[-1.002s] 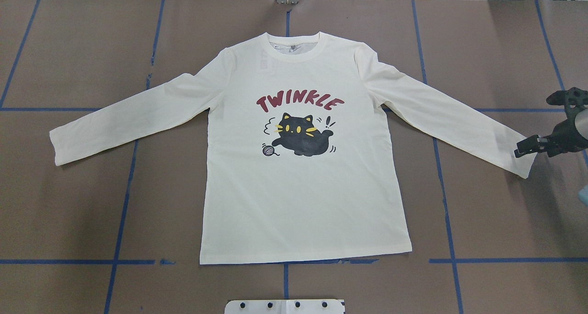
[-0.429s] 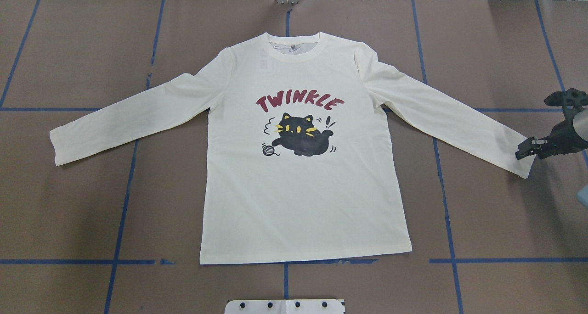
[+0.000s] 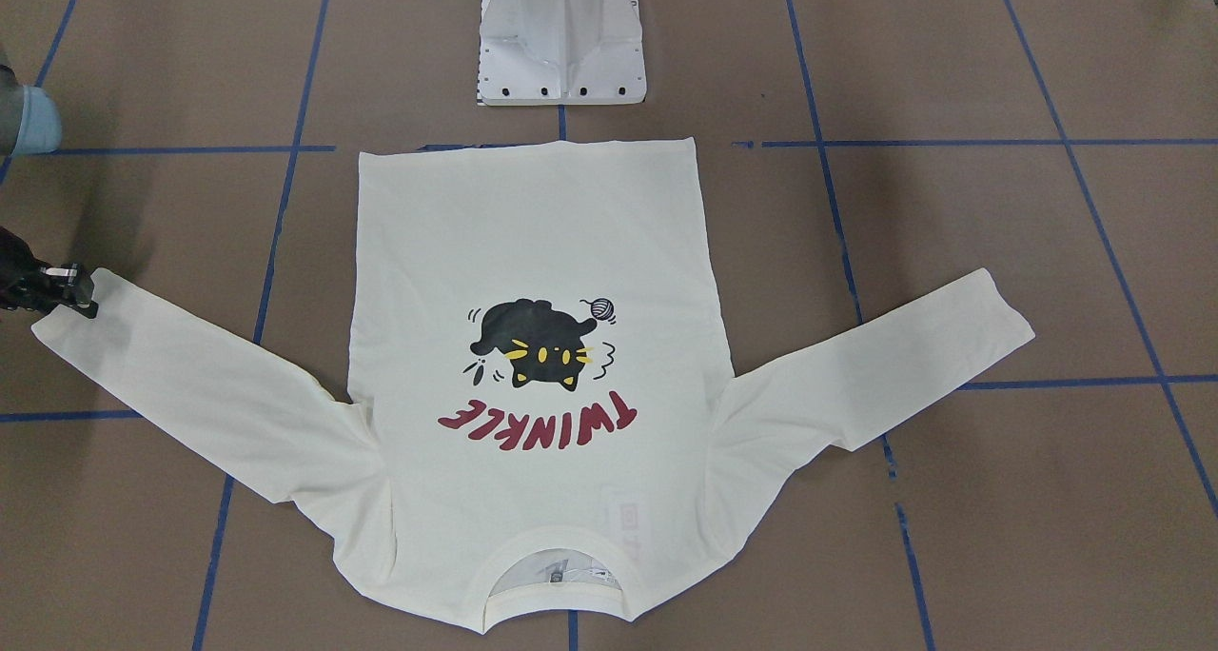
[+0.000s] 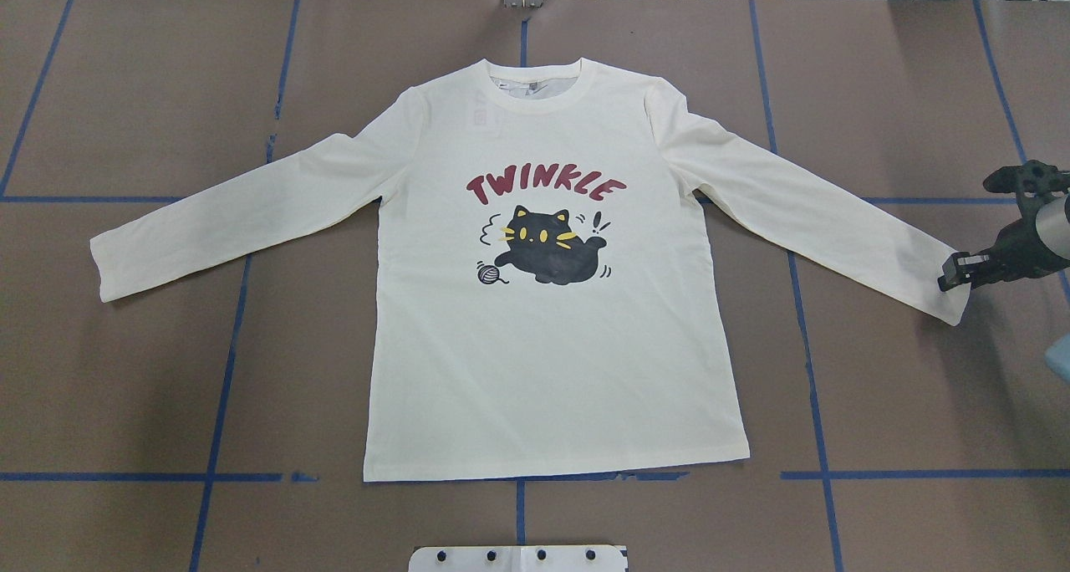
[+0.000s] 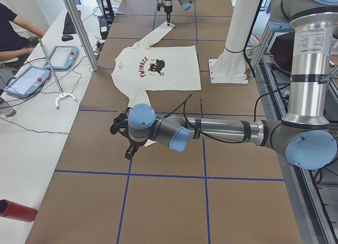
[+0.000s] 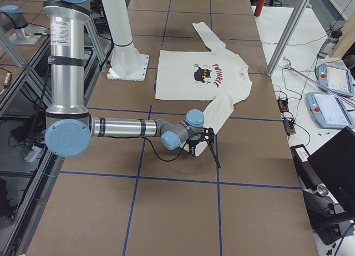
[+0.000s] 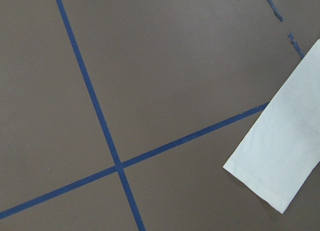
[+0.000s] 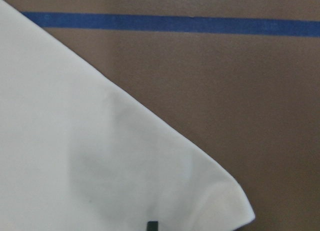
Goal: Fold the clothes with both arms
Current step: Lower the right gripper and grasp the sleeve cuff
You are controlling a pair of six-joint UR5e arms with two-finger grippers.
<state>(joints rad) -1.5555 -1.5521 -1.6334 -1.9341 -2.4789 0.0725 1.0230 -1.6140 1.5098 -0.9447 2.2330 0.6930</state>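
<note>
The cream T-shirt (image 4: 552,346) lies flat and face up on the brown table, both sleeves spread out; it also shows in the front-facing view (image 3: 533,242). My right gripper (image 4: 954,273) is low over the right sleeve's cuff (image 4: 936,283), at the left edge of the front-facing view (image 3: 81,294), and is closing. The right wrist view shows that cuff corner (image 8: 125,156) close up, flat on the table. My left gripper (image 5: 128,151) shows only in the exterior left view, so I cannot tell its state. The left cuff (image 7: 280,151) lies flat.
The white pedestal base (image 3: 561,51) stands just behind the shirt's hem. Blue tape lines (image 4: 221,388) cross the table. A side bench holds tablets (image 5: 31,77) and a red cylinder (image 5: 16,209), and an operator sits there.
My right gripper has shifted slightly down at the right cuff. The shirt has not moved.
</note>
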